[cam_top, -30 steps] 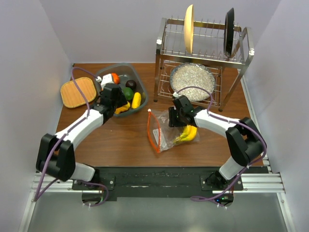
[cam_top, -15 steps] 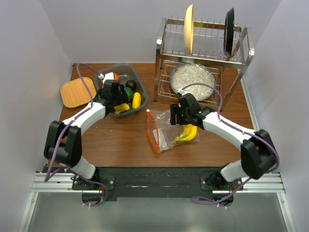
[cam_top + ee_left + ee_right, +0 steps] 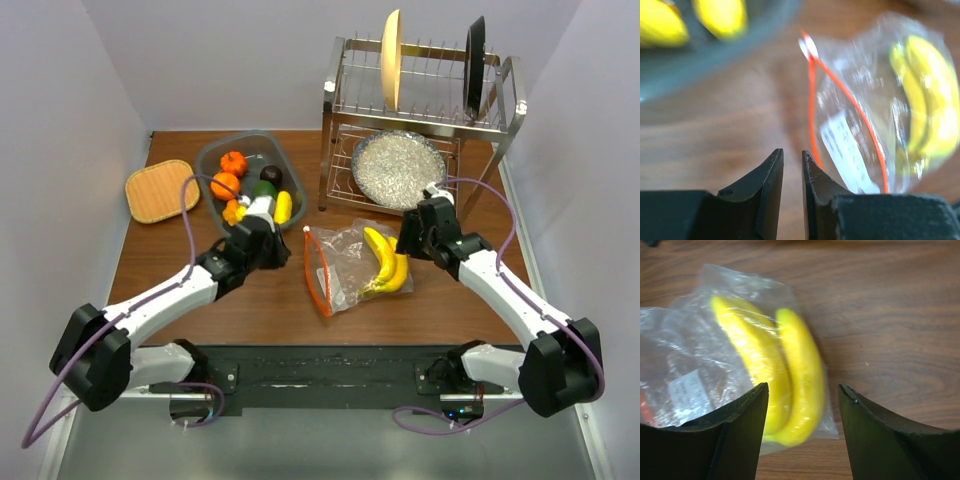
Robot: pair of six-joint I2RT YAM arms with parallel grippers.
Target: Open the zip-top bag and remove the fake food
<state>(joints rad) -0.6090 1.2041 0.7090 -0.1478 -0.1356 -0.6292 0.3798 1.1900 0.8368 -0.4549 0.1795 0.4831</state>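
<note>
A brown wooden table [image 3: 250,290] stands between pale walls. Near its middle the zip-top bag [image 3: 340,262] lies flat, its orange-red zip strip [image 3: 312,275] toward the left and the banana bunch [image 3: 385,262] inside. The left gripper [image 3: 791,152] hovers just beside the strip, its jaws nearly together with a slim gap, grasping nothing. The right gripper [image 3: 802,386] hangs over the bananas, spread wide and empty. Farther back, other fake food [image 3: 233,163] sits in a grey tub [image 3: 213,153], and a glittery plate [image 3: 398,168] rests in the dish rack [image 3: 500,110].
</note>
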